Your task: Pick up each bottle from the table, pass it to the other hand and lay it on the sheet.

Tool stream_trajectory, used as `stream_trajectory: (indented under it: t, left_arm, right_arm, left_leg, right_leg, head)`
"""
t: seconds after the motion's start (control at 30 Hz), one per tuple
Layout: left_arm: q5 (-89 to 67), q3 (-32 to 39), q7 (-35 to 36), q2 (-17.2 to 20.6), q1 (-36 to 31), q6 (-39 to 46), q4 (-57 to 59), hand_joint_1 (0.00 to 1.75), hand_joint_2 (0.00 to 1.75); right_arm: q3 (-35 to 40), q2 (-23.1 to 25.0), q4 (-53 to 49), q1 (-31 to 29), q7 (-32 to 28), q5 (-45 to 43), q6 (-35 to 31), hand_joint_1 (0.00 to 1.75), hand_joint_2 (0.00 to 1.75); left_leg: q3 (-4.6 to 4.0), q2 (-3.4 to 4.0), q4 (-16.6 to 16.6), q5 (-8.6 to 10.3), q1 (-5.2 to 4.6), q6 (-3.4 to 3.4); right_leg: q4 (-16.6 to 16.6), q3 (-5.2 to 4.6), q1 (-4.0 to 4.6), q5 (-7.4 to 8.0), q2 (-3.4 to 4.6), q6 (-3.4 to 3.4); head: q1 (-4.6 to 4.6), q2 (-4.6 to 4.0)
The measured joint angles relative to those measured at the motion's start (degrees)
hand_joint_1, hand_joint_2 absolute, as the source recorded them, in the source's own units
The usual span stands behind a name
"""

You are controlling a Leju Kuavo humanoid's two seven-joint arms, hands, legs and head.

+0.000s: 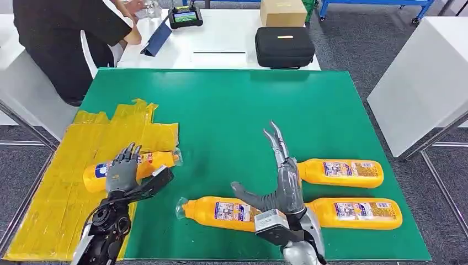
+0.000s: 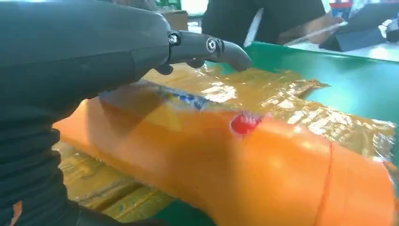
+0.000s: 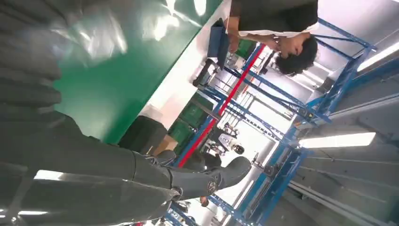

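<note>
A: What's the left hand (image 1: 122,171) doing?

B: It rests on top of the bottle on the sheet (image 1: 157,162), fingers reaching straight across its middle; whether they grip it I cannot tell. In the left wrist view a straight finger stands clear above the orange body (image 2: 263,169).

A: And the right hand (image 1: 280,182)?

B: Spread and holding nothing, fingers (image 1: 276,141) pointing away from the robot, thumb out to the side. It hovers over the near middle bottle (image 1: 221,211), just beside the far right bottle (image 1: 341,172).

A: Where do the bottles lie?

B: All on their sides. One lies on the yellow sheet (image 1: 66,210), its capped end poking past the sheet's right edge onto the green mat (image 1: 232,110). The near right bottle (image 1: 356,213) sits close to the mat's front edge, in line with the middle one.

A: Any free room?

B: The mat's centre and far half are bare green. Beyond its far edge stand a black case (image 1: 284,47) and a cardboard box (image 1: 283,12); a person (image 1: 60,33) leans at the far left corner.
</note>
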Motion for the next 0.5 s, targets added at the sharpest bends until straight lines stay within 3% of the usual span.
stream_trajectory:
  t: [0.17,0.2,0.3,0.5]
  left_arm:
    - [-3.1,1.1,3.4,-0.5,0.1,2.1,-0.1,0.0,0.0]
    - [-3.2,1.3,3.7,-0.6,0.1,2.2,-0.1,0.0,0.0]
    - [-2.4,1.9,2.9,-0.8,0.1,2.5,-0.2,0.0,0.0]
    - [12.8,2.4,-5.7,-2.2,1.2,2.7,-4.3,0.0,0.0]
  right_arm:
    - [0.0,-0.3,0.0,0.3,9.1,11.8,7.9,0.0,1.75]
    - [0.0,-0.4,0.0,0.3,11.2,14.3,10.5,0.0,0.0]
    - [0.6,-1.3,0.0,0.3,17.3,23.9,19.7,0.0,0.0]
    - [2.9,-3.7,1.0,0.6,19.7,32.8,28.5,0.0,0.0]
  left_leg:
    - [0.0,0.0,0.0,0.0,0.0,0.0]
    - [0.0,0.0,0.0,0.0,0.0,0.0]
    - [0.0,-0.01,0.0,0.0,0.0,0.0]
    - [-0.02,-0.01,0.0,0.0,0.0,0.0]
  right_leg:
    - [0.0,0.0,0.01,0.0,0.0,0.0]
    - [0.0,0.0,0.01,0.0,0.0,0.0]
    - [0.0,0.0,0.0,0.0,0.0,0.0]
    - [0.0,0.0,0.0,0.0,0.0,0.0]
  head:
    - [0.0,0.0]
    - [-0.02,0.0]
    - [-0.02,0.0]
    - [0.0,0.0]
